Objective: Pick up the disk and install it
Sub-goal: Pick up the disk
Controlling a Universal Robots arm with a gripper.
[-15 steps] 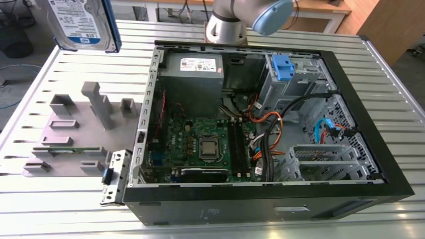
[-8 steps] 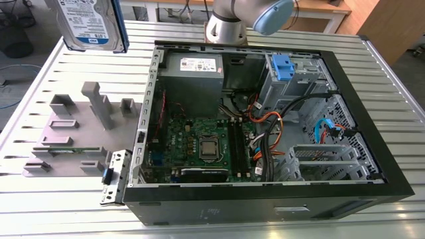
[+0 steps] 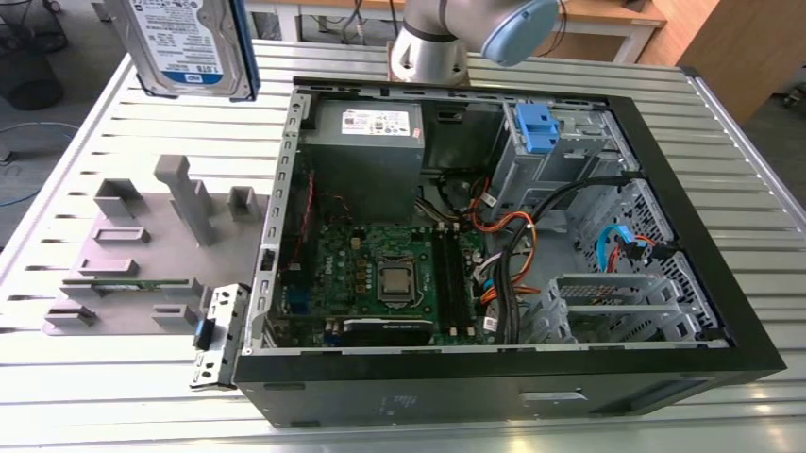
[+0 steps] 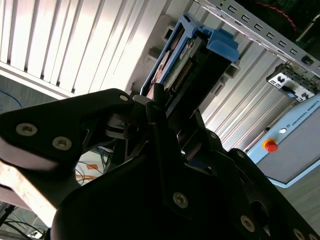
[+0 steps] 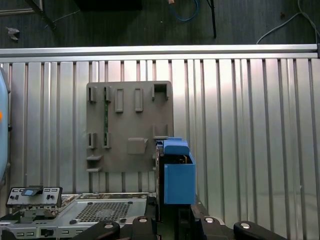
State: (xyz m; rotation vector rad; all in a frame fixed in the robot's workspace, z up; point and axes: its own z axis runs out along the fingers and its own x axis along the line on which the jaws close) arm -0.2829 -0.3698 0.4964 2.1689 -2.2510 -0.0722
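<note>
We have the disk [image 3: 189,42] clamped in the pincer [image 4: 172,107], above the worktop [image 3: 75,132]; it is not yet fitted in the computer case [image 3: 504,392].

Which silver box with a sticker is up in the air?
The small flat silver metal disk with blue plastic side rails, gripped by the pincer. The bigger grey power-supply box sits inside the black computer case.

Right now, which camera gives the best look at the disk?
The exterior view: the disk is up in the air at that view's left, labelled face and blue side rail plain. The second wrist view shows the disk edge-on, with its blue frame; the first wrist view shows the disk's blue end.
</note>
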